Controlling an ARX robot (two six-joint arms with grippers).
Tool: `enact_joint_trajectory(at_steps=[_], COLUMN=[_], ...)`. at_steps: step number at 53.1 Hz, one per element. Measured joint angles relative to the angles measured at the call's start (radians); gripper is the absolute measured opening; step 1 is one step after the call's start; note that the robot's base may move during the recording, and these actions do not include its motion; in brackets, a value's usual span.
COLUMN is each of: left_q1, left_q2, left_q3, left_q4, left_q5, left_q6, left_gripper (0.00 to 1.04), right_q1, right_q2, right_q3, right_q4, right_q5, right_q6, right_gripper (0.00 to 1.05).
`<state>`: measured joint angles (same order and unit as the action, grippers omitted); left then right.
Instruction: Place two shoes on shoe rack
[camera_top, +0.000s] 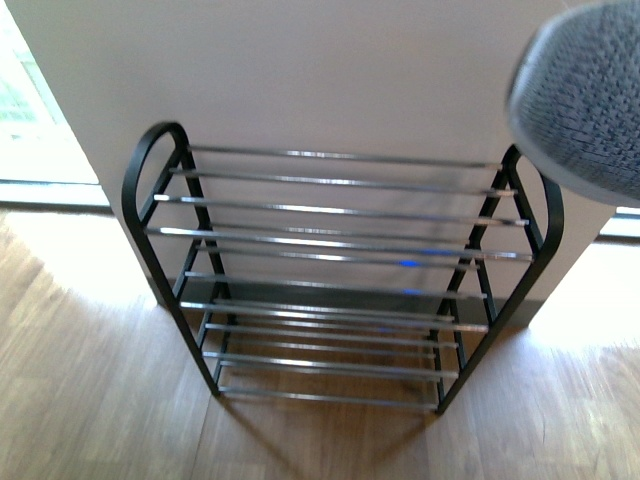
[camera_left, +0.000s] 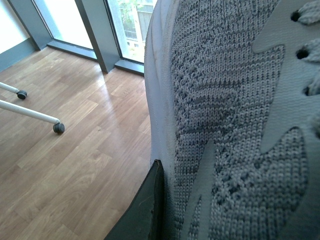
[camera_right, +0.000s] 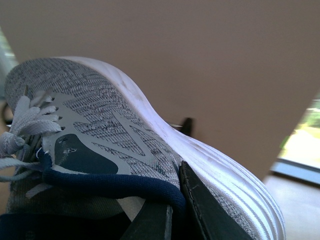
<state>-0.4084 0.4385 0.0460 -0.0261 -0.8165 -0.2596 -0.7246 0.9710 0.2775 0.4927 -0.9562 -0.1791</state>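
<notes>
shoe rack (camera_top: 330, 210): on the floor by the wall, all tiers bare | right sneaker (camera_top: 585, 100): held high, toward the rack's right end | left sneaker (camera_left: 235, 125): lifted over the floor | right fingers (camera_right: 210, 215): pinching the collar | left fingers (camera_left: 147, 210): one seen, pressed on the sole edge, probably pinching | risk: thin hold, the shoe may swing and tip between the bars

Ahead of me a pale wall (camera_top: 300, 70) rises from the wooden floor (camera_top: 90, 400), with a bright window (camera_top: 25, 120) far left. White castor legs (camera_left: 30, 112) rest on the floor.
</notes>
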Motion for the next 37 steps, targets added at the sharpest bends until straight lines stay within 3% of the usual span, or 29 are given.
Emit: enact_joint_trajectory(at_steps=[7, 10, 16, 26, 37], left_q1=[0.000, 0.000, 0.000, 0.000, 0.000], left_q2=[0.000, 0.000, 0.000, 0.000, 0.000], left_q3=[0.000, 0.000, 0.000, 0.000, 0.000], left_q4=[0.000, 0.000, 0.000, 0.000, 0.000], left_q5=[0.004, 0.004, -0.004, 0.002, 0.001], left_q6=[0.000, 0.000, 0.000, 0.000, 0.000], left_gripper=[0.12, 0.12, 0.12, 0.12, 0.12], right_q1=[0.084, 0.143, 0.275, 0.419, 0.546], right_q2=[0.065, 0.119, 0.272, 0.486, 0.672], right_q3=[0.045, 0.068, 0.171, 0.345, 0.572], right_q4=[-0.117, -0.118, -0.109, -0.143, -0.231], right_q5=[0.007, 0.071, 0.298, 0.601, 0.790], right_q6=[-0.035, -0.072, -0.118, -0.136, -0.122], right_gripper=[0.01, 0.01, 0.01, 0.01, 0.01])
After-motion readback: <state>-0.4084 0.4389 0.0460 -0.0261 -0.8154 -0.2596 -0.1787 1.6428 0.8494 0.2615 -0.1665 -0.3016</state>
